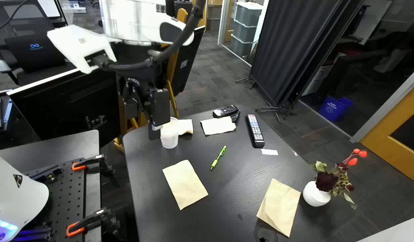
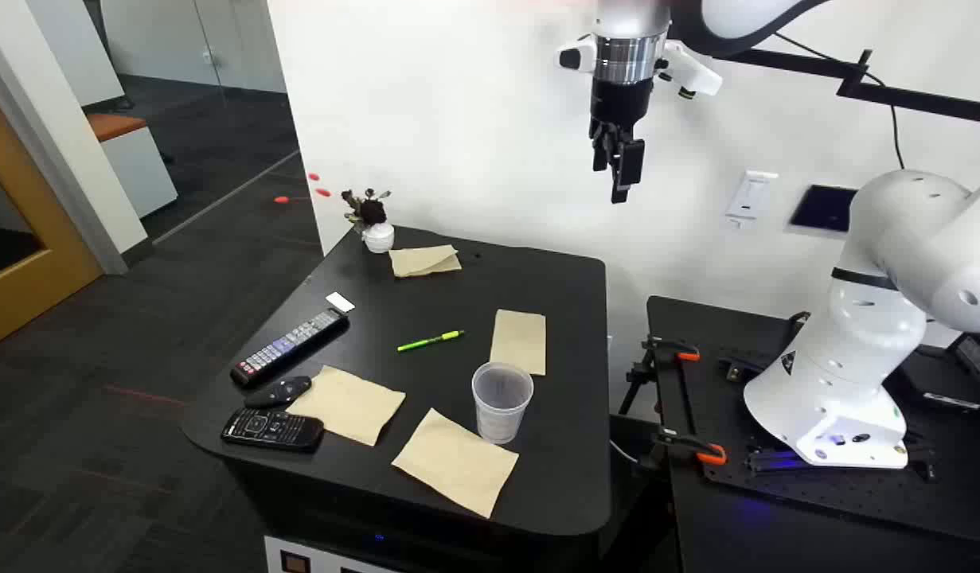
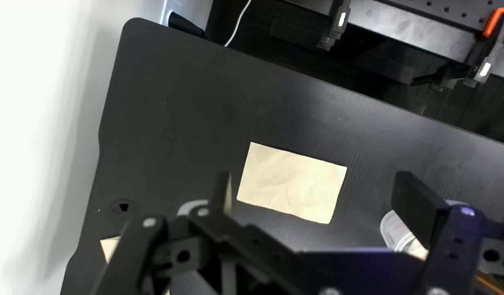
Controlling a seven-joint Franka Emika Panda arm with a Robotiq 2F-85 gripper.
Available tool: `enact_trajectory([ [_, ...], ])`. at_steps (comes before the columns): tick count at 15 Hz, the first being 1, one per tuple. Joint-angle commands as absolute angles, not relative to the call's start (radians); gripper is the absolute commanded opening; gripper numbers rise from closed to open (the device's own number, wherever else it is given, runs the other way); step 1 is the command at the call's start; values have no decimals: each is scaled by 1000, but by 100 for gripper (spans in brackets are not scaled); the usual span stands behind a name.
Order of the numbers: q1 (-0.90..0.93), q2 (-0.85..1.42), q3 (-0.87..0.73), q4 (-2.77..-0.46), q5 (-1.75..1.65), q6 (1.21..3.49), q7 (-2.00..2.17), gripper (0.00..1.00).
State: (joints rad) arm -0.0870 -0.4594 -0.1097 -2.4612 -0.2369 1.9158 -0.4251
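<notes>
End effector (image 3: 313, 190) holds nothing, jaws wide apart, well above the worktop (image 3: 186, 102); tan paper sheet (image 3: 292, 184) lies flat on it, seen b/w the jaws in wrist view. Clear plastic cup (image 2: 502, 404) blocks a bit of that sheet's edge in an exterior view & is part-hidden behind a jaw in wrist view, w/ a 2nd sheet (image 3: 109, 247) mostly covered.

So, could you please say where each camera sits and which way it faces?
Wrist view: above black table, looking down at tan paper sheet; black two-finger gripper shows.
An exterior view: high, near black remote controls, facing table, white wall; gripper, white arm base show.
An exterior view: high, wall end, facing table, dark pleated partition; gripper, arm base show.
Both exterior views share translucent plastic cup and green pen.
</notes>
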Motion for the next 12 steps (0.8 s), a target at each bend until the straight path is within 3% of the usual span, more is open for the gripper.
enact_trajectory([
  [1,-71,-460,-124,-2460,-243,1912,-419,100],
  [7,-69,-450,-127,-2456,-241,1925,-428,100],
  [12,-53,-374,-155,-2435,-209,2106,-459,100],
])
